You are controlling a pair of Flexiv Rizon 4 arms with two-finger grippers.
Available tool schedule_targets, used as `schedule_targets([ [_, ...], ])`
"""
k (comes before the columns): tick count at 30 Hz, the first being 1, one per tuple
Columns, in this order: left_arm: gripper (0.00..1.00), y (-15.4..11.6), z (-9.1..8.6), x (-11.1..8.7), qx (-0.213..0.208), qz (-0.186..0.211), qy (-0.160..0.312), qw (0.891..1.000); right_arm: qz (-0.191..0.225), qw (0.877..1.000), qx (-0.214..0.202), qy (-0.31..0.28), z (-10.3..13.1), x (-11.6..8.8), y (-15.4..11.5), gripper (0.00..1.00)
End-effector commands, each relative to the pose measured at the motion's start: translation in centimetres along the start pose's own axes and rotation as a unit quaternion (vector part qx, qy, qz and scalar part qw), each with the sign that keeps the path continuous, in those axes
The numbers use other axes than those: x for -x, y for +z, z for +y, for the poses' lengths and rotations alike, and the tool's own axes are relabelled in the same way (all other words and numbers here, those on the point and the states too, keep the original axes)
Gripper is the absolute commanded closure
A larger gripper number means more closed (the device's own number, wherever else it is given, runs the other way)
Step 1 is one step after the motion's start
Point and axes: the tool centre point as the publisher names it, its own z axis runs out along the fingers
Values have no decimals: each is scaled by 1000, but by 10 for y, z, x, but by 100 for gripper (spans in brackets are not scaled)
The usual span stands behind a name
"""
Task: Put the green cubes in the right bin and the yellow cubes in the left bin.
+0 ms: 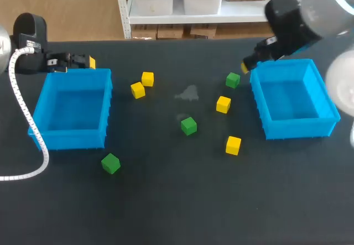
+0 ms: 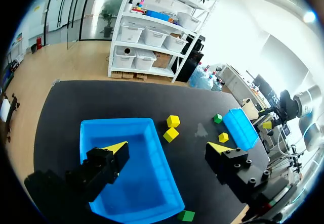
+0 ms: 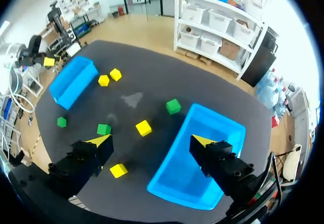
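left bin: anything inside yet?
No cubes: the left bin shows only bare blue floor in the head view. In the left wrist view a finger of the left tool covers one patch of floor, which the head view shows bare.

Black table (image 1: 177, 212): left bin (image 1: 72, 140) at 9 o'clock, right bin (image 1: 298, 129) at 3. Loose between them: four yellow cubes (image 1: 223, 104), two green cubes (image 1: 188, 125). Third green cube (image 1: 110, 163) at 7.

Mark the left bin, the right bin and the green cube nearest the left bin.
left bin (image 1: 72, 140), head view, front wall.
right bin (image 1: 301, 129), head view, front wall.
green cube (image 1: 110, 163), head view, top face.
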Motion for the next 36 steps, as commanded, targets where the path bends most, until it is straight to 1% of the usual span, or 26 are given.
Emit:
schedule_targets([
  [1, 0, 0, 2, -1, -5, -3, 1, 1000, 25, 999, -35, 2, 19, 10, 16, 0],
  [6, 0, 0, 2, -1, -5, -3, 1, 1000, 48, 998, -31, -18, 43, 17, 31, 0],
  [10, 0, 0, 2, -1, -5, -3, 1, 1000, 70, 996, -33, -36, 61, 21, 47, 0],
  [16, 0, 0, 2, -1, -5, -3, 1, 1000, 93, 994, -26, -53, 83, 20, 70, 0],
  [22, 0, 0, 2, -1, -5, -3, 1, 1000, 115, 993, -12, -24, 92, 17, 97, 0],
  [27, 0, 0, 2, -1, -5, -3, 1, 1000, 130, 991, -16, -11, 100, 13, 116, 0],
  [32, 0, 0, 2, -1, -5, -3, 1, 1000, 150, 988, -32, -3, 107, 4, 133, 0],
  [36, 0, 0, 2, -1, -5, -3, 1, 1000, 159, 986, -41, -17, 113, -4, 145, 0],
])
